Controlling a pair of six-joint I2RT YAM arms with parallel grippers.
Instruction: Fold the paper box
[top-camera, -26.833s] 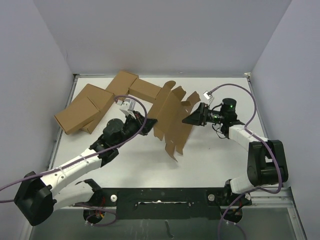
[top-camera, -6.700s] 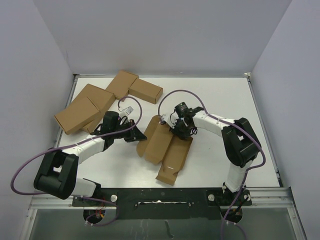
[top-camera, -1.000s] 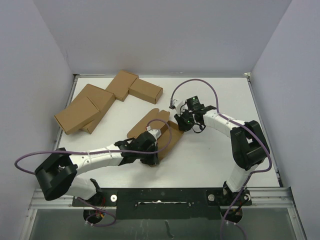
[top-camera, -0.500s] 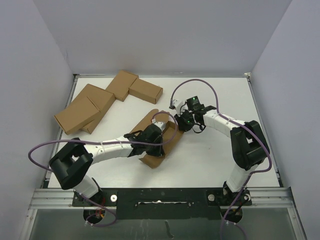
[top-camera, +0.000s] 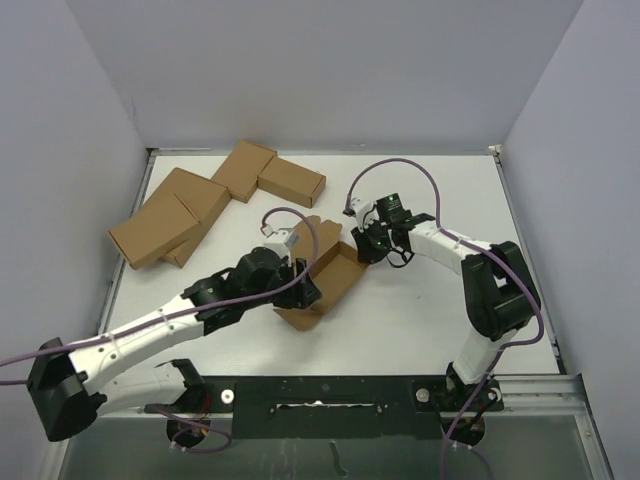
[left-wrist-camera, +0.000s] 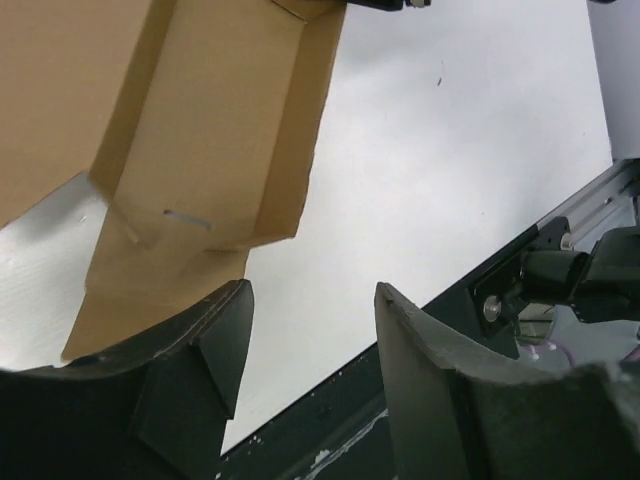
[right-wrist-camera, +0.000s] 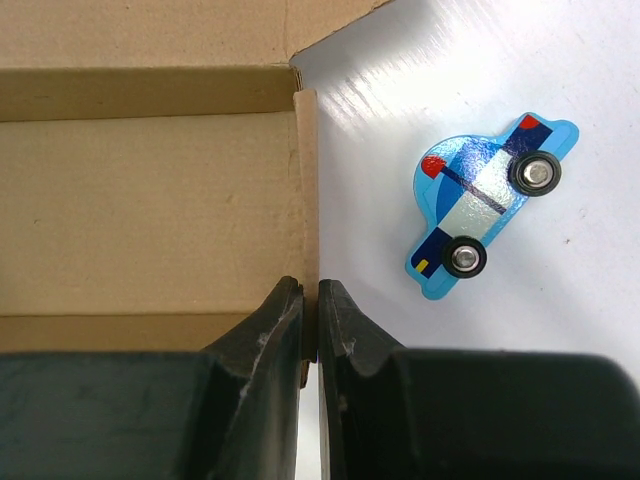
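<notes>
The paper box (top-camera: 337, 272) lies mid-table as a half-formed brown tray with raised walls and loose flaps. My right gripper (top-camera: 364, 247) is at its far right corner. In the right wrist view that gripper (right-wrist-camera: 310, 292) is shut on the upright edge of a side wall of the paper box (right-wrist-camera: 150, 190). My left gripper (top-camera: 308, 291) hovers at the tray's near left end. In the left wrist view it (left-wrist-camera: 312, 296) stands open with nothing between its fingers, and the paper box (left-wrist-camera: 205, 140) lies just beyond the left finger.
A cluster of brown cartons (top-camera: 215, 195) sits at the back left of the white table (top-camera: 430, 310). A blue toy car (right-wrist-camera: 490, 205) lies flat on the table beside the held wall. The black front rail (top-camera: 330, 390) runs along the near edge.
My left gripper has let go of the box and opened, drawing back toward the near left. The right gripper was open earlier and has since come down and closed on the wall.
</notes>
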